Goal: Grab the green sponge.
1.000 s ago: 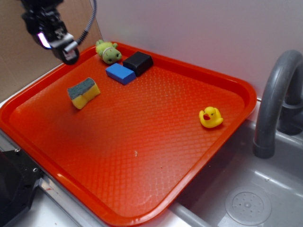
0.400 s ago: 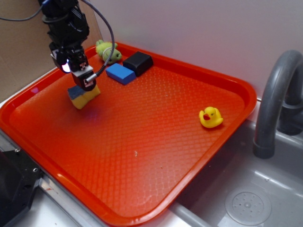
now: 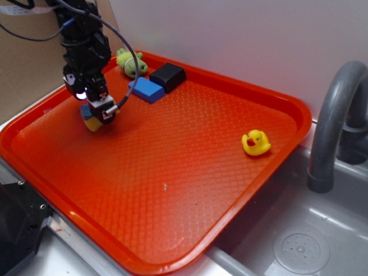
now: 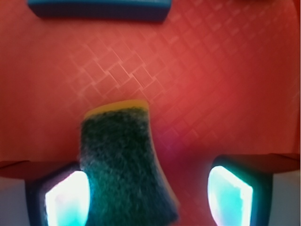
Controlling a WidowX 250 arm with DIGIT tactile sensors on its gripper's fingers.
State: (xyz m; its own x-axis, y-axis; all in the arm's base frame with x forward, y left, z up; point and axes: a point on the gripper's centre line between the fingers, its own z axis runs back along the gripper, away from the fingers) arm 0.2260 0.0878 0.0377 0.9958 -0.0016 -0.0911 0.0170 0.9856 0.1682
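The green sponge (image 3: 91,120) is yellow foam with a dark grey-green top. It lies on the orange tray (image 3: 190,167) at the left rear. My gripper (image 3: 96,110) has come down over it, and the arm hides most of it in the exterior view. In the wrist view the sponge (image 4: 124,165) lies between my open jaws, close against the left fingertip (image 4: 66,197). A gap of bare tray separates it from the right fingertip (image 4: 230,195). The gripper (image 4: 148,197) is open around the sponge, not closed on it.
A flat blue block (image 3: 146,89) and a black block (image 3: 168,76) lie just behind the sponge; the blue block's edge shows in the wrist view (image 4: 99,9). A green plush toy (image 3: 131,62) sits at the tray's back corner. A yellow rubber duck (image 3: 256,142) sits right. A grey faucet (image 3: 336,115) and sink stand right.
The gripper moved from the upper left, down and to the right over the sponge, and now sits low with its jaws on either side of it. The sponge has shifted slightly left.
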